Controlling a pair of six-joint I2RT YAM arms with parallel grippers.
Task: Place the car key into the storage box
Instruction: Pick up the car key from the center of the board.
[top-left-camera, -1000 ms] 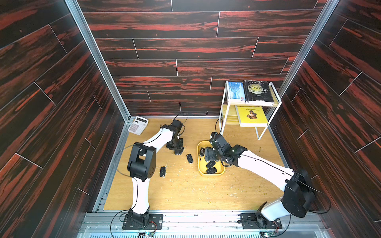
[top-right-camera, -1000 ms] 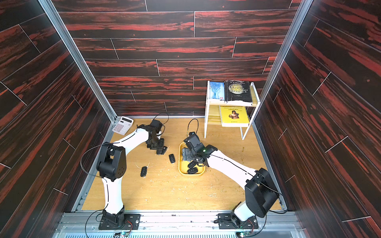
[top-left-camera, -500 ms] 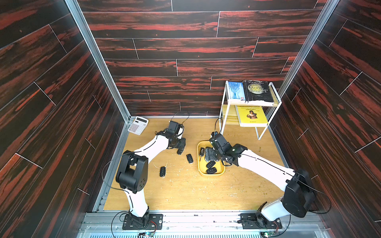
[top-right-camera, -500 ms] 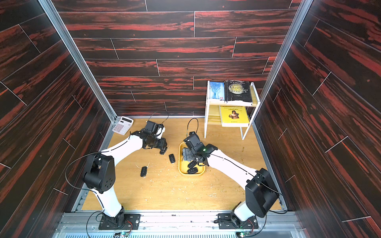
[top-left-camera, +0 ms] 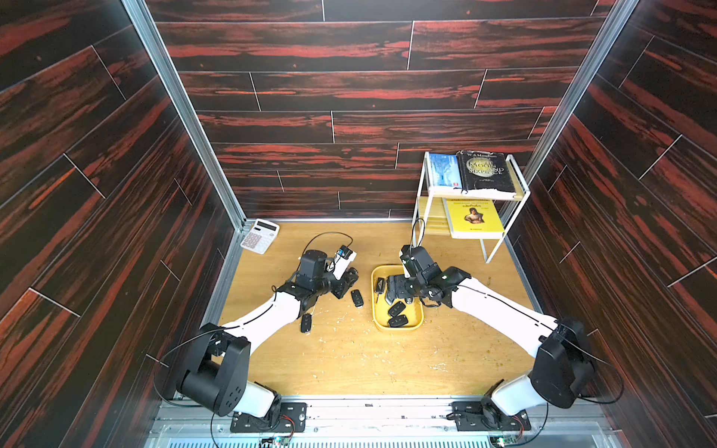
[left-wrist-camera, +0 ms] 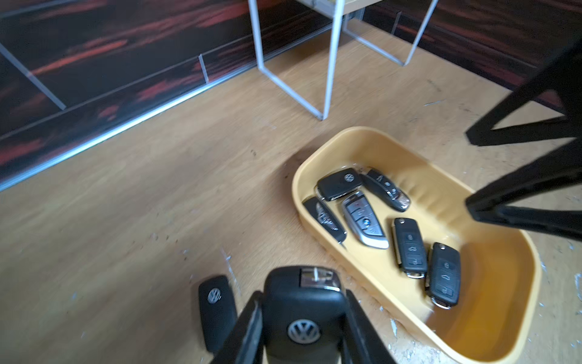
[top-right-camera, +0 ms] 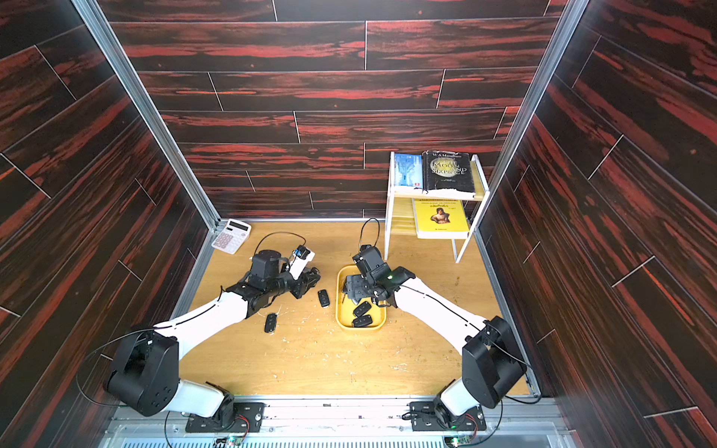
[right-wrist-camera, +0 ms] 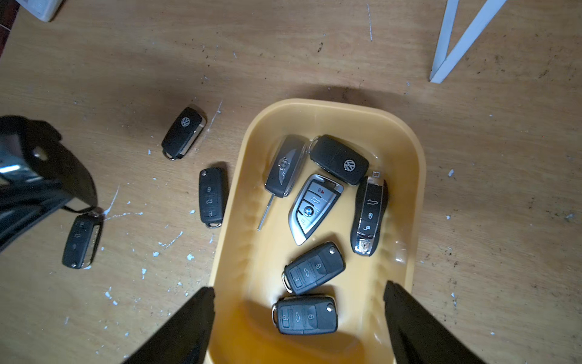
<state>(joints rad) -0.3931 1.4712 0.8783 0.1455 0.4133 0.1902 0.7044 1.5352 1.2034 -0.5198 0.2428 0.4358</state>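
The left jaws are clenched on a black key (left-wrist-camera: 304, 302), gripped by its sides with the logo face up. This key is outside the box (left-wrist-camera: 371, 130), just left of its far end, over the worktop (top-left-camera: 368, 357).

The right jaws are released, spread wide with nothing between them, and they hang over the yellow box. In the right wrist view, one finger (right-wrist-camera: 189, 324) shows on each side of it.

Six keys lie flat in the box. A silver-edged key (right-wrist-camera: 315, 208) lies in the middle with three dark ones around it. Two flip keys (right-wrist-camera: 315, 268) lie buttons-up in the near half.

Three more keys lie on the worktop left of the box:
- A buttons-up key (right-wrist-camera: 212, 197) sits just beside the left rim.
- A logo-up key (right-wrist-camera: 184, 132) lies a little farther out.
- A third key (right-wrist-camera: 82, 241) lies well to the left, near the left arm (top-left-camera: 271, 314).

Beyond the box, at the far right, a white rack (top-left-camera: 421, 217) holds books. A calculator (top-left-camera: 259, 236) sits in the far left corner.
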